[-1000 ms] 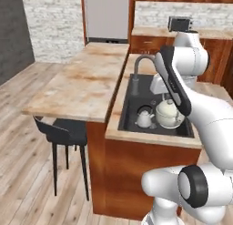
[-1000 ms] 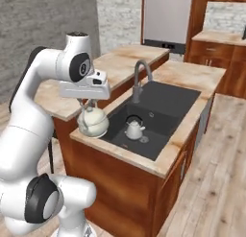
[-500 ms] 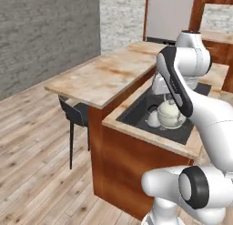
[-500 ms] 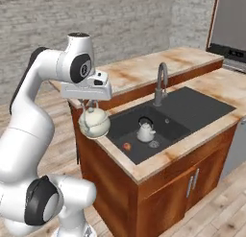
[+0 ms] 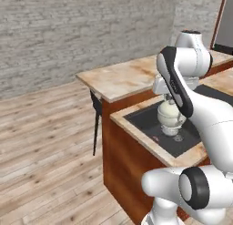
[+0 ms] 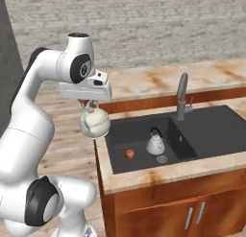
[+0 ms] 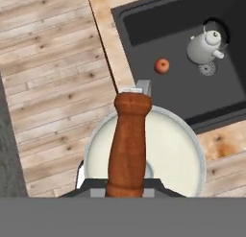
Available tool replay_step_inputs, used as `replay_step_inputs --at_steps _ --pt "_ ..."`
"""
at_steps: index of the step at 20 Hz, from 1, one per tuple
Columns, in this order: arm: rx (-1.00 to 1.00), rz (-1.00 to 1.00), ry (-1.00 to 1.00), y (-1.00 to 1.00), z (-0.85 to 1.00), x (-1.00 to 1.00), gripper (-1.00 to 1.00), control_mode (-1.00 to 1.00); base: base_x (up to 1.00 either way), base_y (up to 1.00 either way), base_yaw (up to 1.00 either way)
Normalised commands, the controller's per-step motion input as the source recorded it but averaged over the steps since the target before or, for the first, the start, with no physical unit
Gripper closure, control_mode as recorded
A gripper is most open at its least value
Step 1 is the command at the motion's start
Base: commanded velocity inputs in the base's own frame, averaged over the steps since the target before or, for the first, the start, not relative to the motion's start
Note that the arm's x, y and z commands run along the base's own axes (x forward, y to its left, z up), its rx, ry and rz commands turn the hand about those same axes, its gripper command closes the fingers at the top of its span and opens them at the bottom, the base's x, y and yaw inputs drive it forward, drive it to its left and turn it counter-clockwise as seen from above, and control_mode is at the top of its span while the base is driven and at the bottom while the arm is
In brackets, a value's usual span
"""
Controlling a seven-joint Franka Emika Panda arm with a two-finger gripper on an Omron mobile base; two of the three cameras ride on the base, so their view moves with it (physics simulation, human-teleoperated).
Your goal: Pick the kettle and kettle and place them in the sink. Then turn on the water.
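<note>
Base swings round the bench, so brown-handled kettle, handle pinched in the jaws, now hangs off the sink edge; black-handled kettle sits inside, placing remains.

Premises: a domestic kitchen, rendered. Evidence centres on the wide matte black single-basin sink set into a light marbled stone worktop. A tall grey arched tap stands at the sink's rear edge. Reddish-brown wooden cabinet doors with metal bar handles sit directly below the sink. Pale wood plank flooring lies around the sink unit, and a grey brick wall stands behind it.
</note>
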Motion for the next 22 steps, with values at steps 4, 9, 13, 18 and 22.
replay_step_inputs --at_steps 4,9,13,18,22 --pt "0.0 0.0 0.0 0.0 0.0 0.0 1.0 1.0 -0.11 -1.0 0.58" --pt "0.0 0.0 0.0 0.0 0.0 0.0 1.0 1.0 -0.32 -1.0 0.47" --pt "0.0 0.0 0.0 0.0 0.0 0.0 1.0 1.0 -0.34 -1.0 0.37" --pt "0.0 0.0 0.0 0.0 0.0 0.0 1.0 1.0 -0.03 -1.0 0.26" --pt "0.0 0.0 0.0 0.0 0.0 0.0 1.0 1.0 0.03 -0.93 0.2"
